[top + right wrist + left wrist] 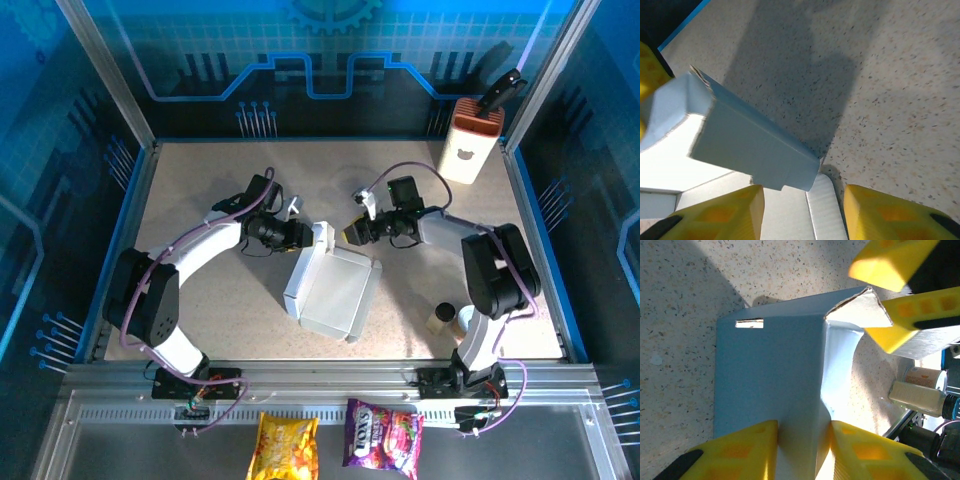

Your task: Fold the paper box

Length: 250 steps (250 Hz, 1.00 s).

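Tabletop: the speckled beige tabletop (200,200) carries the work at its middle, between the two arms.
Box: the pale grey-white thin cardboard paper box (335,290) lies at the centre, slightly towards the near side. It is partly formed, with its side walls raised around a flat base and its top not closed.
Left claw: the left claw (316,238) reaches in from the left to the box's far edge. It is closed on a raised panel of the box, with a yellow finger (740,450) on each side of the fold.
Right claw: the right claw (352,232) sits just to the right of the left one, at the same far edge. Its jaws stand apart and hold nothing.
Flap: a narrow loose end flap with a torn-looking corner (755,145) juts out just ahead of the right claw's fingers (715,215), apart from them.
Step in hand: probably shaping the far end of the box, with the left claw bracing the wall while the right one is set to work the flap.
Next move: likely the right claw must take or push that flap and tuck it inward. That calls for a steady left grip, so the thin card does not buckle or slide.
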Each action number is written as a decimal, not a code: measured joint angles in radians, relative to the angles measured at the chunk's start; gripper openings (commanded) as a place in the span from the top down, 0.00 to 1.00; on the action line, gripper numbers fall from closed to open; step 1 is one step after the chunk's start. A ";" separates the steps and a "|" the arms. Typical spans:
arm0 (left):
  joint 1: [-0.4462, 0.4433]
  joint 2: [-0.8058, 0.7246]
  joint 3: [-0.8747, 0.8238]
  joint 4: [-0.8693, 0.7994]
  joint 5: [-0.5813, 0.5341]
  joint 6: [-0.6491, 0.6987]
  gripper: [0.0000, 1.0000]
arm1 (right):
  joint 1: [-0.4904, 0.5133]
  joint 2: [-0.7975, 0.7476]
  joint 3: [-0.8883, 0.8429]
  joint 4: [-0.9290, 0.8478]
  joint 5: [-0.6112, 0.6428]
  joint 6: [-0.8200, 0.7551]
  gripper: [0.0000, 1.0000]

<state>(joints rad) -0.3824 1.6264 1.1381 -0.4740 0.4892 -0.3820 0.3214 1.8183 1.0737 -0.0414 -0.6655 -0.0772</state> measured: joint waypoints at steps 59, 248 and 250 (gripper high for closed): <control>0.000 0.000 0.001 -0.001 -0.003 0.001 0.69 | 0.034 0.086 0.040 0.022 -0.088 -0.068 0.54; 0.000 0.001 0.006 -0.008 -0.005 0.021 0.70 | 0.085 0.183 0.055 0.224 -0.184 -0.054 0.64; 0.000 0.001 0.006 -0.008 -0.005 0.022 0.70 | 0.085 0.183 0.055 0.227 -0.185 -0.054 0.64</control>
<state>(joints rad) -0.3824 1.6272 1.1439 -0.4824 0.4843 -0.3599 0.4068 2.0018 1.1290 0.1852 -0.8505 -0.1310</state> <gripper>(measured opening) 0.300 0.390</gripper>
